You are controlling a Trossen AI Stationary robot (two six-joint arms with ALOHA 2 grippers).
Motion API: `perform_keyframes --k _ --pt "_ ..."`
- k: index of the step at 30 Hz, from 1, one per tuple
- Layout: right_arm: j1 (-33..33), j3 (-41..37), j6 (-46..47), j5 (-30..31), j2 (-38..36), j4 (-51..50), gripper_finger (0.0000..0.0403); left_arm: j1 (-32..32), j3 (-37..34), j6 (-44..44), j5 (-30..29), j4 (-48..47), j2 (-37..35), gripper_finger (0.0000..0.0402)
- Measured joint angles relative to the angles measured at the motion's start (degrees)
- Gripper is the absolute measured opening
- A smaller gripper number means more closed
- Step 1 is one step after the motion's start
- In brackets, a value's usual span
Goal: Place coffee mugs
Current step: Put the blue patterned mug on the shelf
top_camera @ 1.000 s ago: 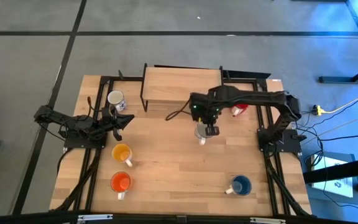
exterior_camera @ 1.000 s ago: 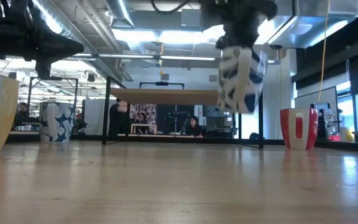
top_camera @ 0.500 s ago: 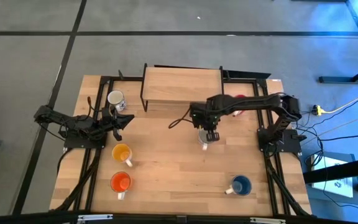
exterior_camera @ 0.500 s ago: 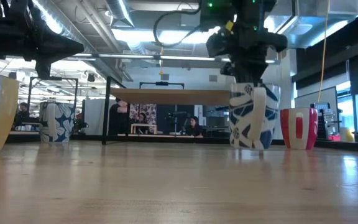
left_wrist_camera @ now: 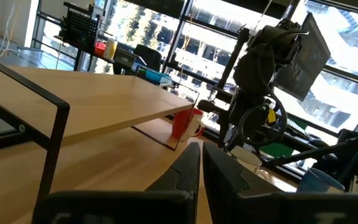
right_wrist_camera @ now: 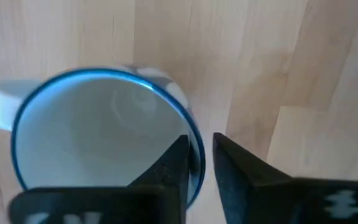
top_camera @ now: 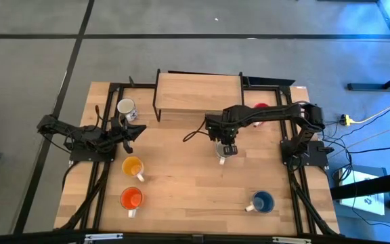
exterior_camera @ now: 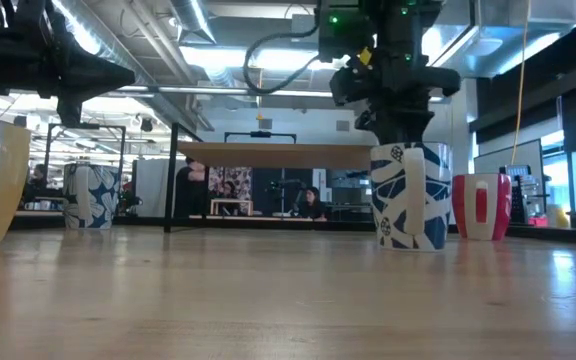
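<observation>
Waiting at the left edge of the table (top_camera: 181, 196), the left gripper (top_camera: 131, 131) has its fingers almost together and holds nothing; a white mug with dark print (top_camera: 126, 108) stands just on its far side, the yellow-orange mug (top_camera: 133, 167) and the orange mug (top_camera: 131, 198) on its near side. Near the middle of the table, the right gripper (top_camera: 226, 148) has let go of the rim of the white mug with blue pattern (exterior_camera: 409, 196), one finger (right_wrist_camera: 166, 171) inside and one outside, slightly open around the wall. This mug seems to stand upright on the wood, so I judge the good way now is to open the fingers only a little more and rise straight up, without pulling the rim sideways. It has a blue rim, a pale inside and a white handle. Farther right the red mug (exterior_camera: 480, 206) stands at the far side and the blue mug (top_camera: 262, 202) at the near side.
</observation>
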Motion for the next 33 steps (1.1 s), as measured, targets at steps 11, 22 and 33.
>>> perform_keyframes --k 11,22,33 --pt "4.8 10.2 11.7 -4.9 -6.4 -11.0 0.0155 0.0 0.0 0.0 0.0 0.0 0.0 0.0014" --pt "16.9 1.1 20.4 2.3 -7.9 -1.9 0.0165 0.0 0.0 0.0 0.0 0.0 0.0 0.0014" --pt "16.4 -9.4 27.5 4.1 -7.9 8.2 0.0165 0.0 0.0 0.0 0.0 0.0 0.0 0.0014"
